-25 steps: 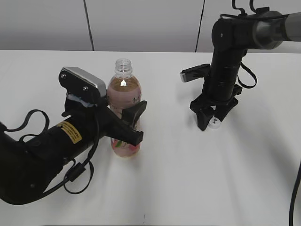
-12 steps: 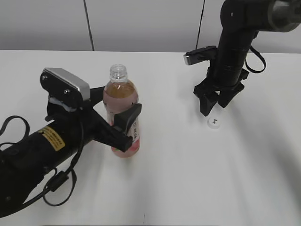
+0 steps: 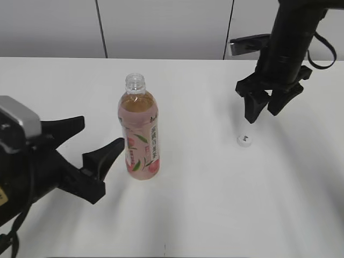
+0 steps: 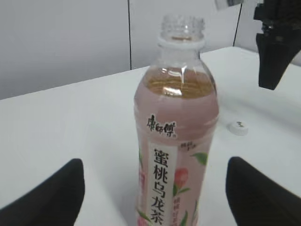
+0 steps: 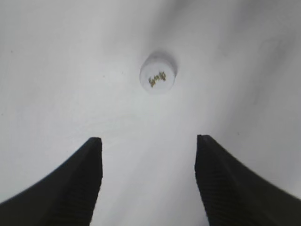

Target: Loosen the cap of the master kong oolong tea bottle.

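The master kong oolong tea bottle (image 3: 140, 134) stands upright on the white table with its neck bare, no cap on it. It fills the middle of the left wrist view (image 4: 176, 136). The white cap (image 3: 244, 141) lies on the table to the right of the bottle, and shows in the left wrist view (image 4: 237, 127) and in the right wrist view (image 5: 158, 77). My left gripper (image 3: 97, 142) is open and empty, drawn back to the left of the bottle. My right gripper (image 3: 263, 110) is open and empty, raised above the cap.
The white table (image 3: 204, 204) runs back to a pale panelled wall (image 3: 161, 27). The right arm (image 3: 287, 43) rises at the upper right. The left arm's camera housing (image 3: 16, 129) sits at the left edge.
My left gripper has let go of the bottle and pulled back to the left. My right gripper has left the cap on the table and risen up and to the right.
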Tool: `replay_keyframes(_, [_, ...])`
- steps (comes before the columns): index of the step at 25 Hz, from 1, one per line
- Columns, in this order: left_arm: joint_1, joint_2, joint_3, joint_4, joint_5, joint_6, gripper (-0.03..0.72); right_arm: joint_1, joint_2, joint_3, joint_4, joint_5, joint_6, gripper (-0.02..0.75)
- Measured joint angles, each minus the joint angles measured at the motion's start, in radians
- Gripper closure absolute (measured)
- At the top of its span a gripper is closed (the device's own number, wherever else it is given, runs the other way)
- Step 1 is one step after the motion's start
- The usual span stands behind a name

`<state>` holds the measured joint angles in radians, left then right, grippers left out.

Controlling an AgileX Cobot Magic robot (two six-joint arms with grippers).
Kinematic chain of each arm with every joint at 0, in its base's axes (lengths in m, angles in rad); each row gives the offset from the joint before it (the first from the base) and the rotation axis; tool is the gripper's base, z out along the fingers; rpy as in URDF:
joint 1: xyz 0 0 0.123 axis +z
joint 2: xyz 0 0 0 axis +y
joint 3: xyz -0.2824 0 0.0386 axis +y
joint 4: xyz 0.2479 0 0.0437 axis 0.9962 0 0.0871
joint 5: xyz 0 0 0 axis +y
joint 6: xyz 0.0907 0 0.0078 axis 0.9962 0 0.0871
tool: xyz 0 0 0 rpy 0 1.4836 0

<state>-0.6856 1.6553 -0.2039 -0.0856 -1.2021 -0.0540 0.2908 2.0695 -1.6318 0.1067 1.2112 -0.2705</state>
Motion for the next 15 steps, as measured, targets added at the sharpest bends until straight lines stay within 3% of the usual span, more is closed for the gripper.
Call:
replay_keyframes(4, [0.0,-0.128,0.064,0.0,0.026,-0.084,0.134,0.0,-0.155,0.131,0.025,-0.062,0.03,0.272])
replay_keyframes(7, [0.0,-0.239,0.066,0.002,0.225,-0.104,0.134,0.0,-0.308,0.223,0.043,-0.122,0.057,0.272])
replay_keyframes(10, [0.0,-0.388,0.029,0.002,0.582,-0.111,0.134,-0.001,-0.446,0.296,0.041,-0.14,0.081,0.276])
replay_keyframes(15, [0.0,-0.645,-0.175,0.016,1.226,-0.114,0.143,-0.001,-0.653,0.429,0.037,-0.144,0.105,0.276])
